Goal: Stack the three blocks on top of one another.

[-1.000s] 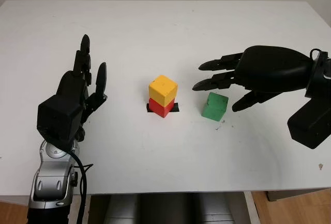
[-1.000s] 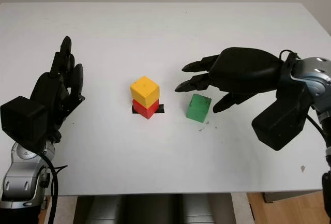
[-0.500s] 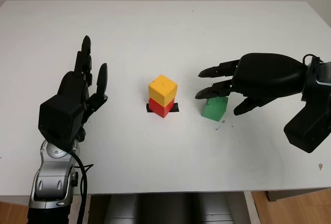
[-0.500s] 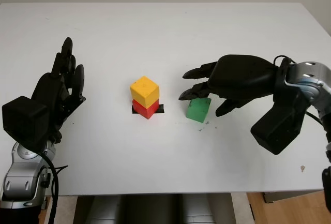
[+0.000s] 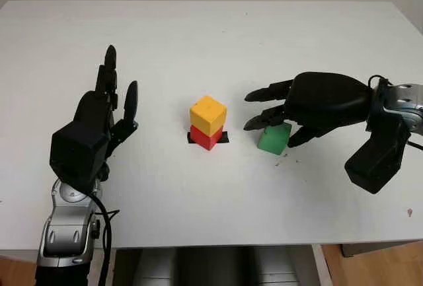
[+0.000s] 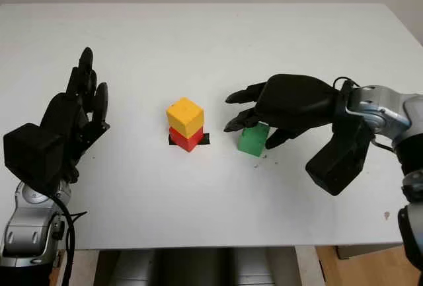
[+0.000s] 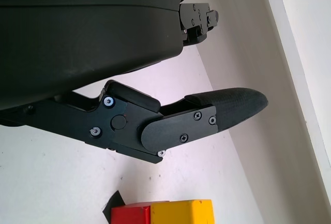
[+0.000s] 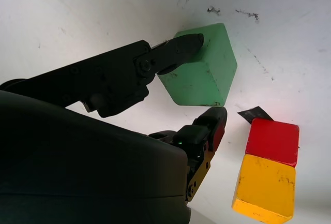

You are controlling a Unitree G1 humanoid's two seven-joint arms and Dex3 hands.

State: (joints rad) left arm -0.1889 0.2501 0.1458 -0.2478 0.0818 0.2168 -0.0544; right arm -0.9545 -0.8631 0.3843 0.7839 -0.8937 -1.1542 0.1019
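Right robot hand is down over the green block now, arched across it from the right, with the block sitting on the worktop directly beneath the fingers. In the right wrist view one fingertip hovers in front of the green block, and another finger is just below the opposite face. So the fingers bracket the block, but the pinch hasn't actually closed yet; the block looks to be sitting on the surface, not lifted.

The relation that matters: the block is right under this hand, and the stack lies just to its left. Yellow block sits on red block, turned a touch out of square with it, over a small black mark on the worktop. Green stands near that pair but clear of it, a gap between them.

My read: the coming move is a short lift and a carry left onto the yellow top. The risk is the leading fingers brushing the stack on the way.

Left robot hand is open, parked well off to the left, much farther from the green block.
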